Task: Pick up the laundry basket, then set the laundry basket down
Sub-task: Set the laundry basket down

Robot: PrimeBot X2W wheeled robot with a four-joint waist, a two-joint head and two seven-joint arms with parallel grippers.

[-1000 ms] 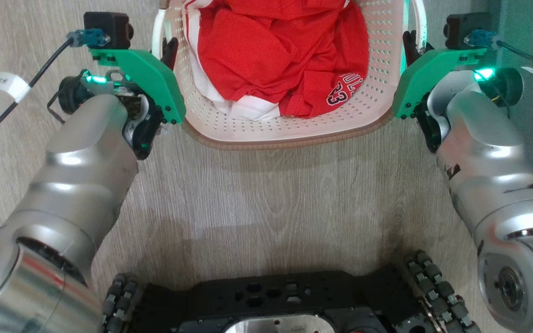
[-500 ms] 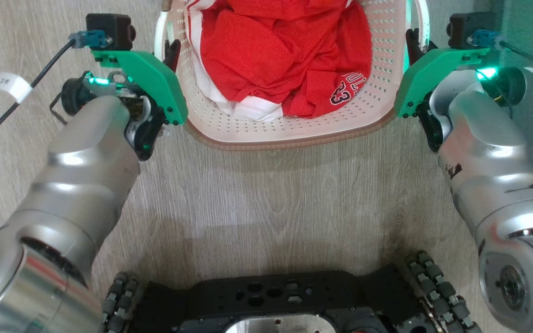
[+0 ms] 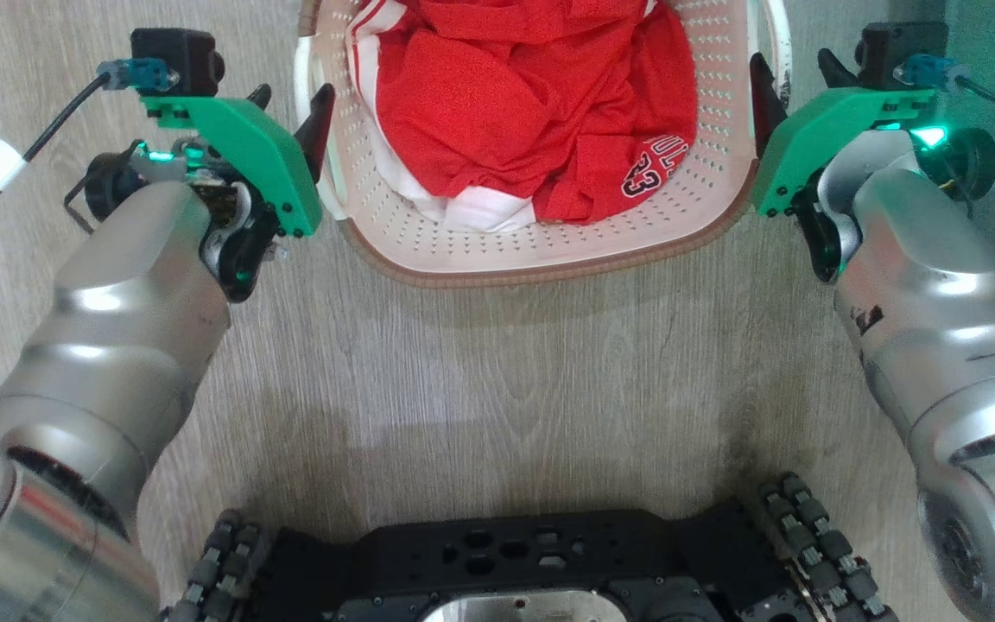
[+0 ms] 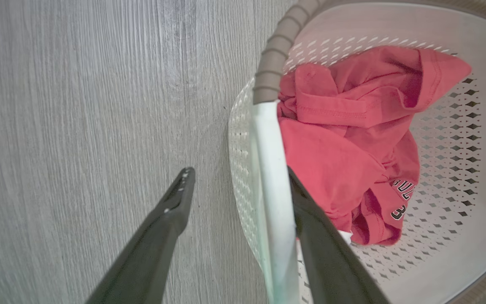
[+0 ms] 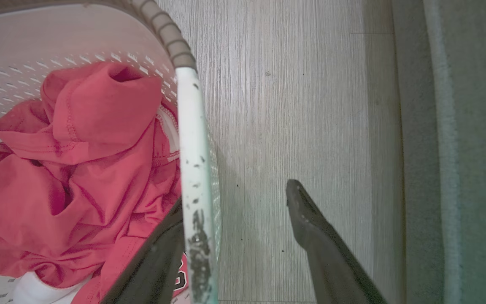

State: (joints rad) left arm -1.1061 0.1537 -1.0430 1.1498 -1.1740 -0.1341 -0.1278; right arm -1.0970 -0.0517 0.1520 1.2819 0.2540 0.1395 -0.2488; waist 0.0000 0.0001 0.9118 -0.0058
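Both claws have opened since half a second ago. The left claw point(image 3: 294, 91) has its two fingers wide apart, and so does the right claw point(image 3: 789, 59). The laundry basket point(image 3: 549, 250) sits between the two claws and looks to be down on the wood floor point(image 3: 497, 371). A red shirt point(image 3: 506, 104) is inside it.

Each white handle is in the gap of its claw. The left handle point(image 4: 270, 169) lies right by the left claw's inner finger, and the outer finger is well apart from it. The right handle point(image 5: 192, 139) lies right by the right claw's inner finger too.

I think the basket is being let go. To do it well, both claws should pull out slowly and together, straight away from the handles. Then no finger hooks a handle and tips the basket.

Some things are hard to see. The far end of the basket is cut off past the claws. Each inner finger's tip hides behind its handle, so I cannot tell if it touches. The basket's bottom is hidden, so I only guess it rests flat.
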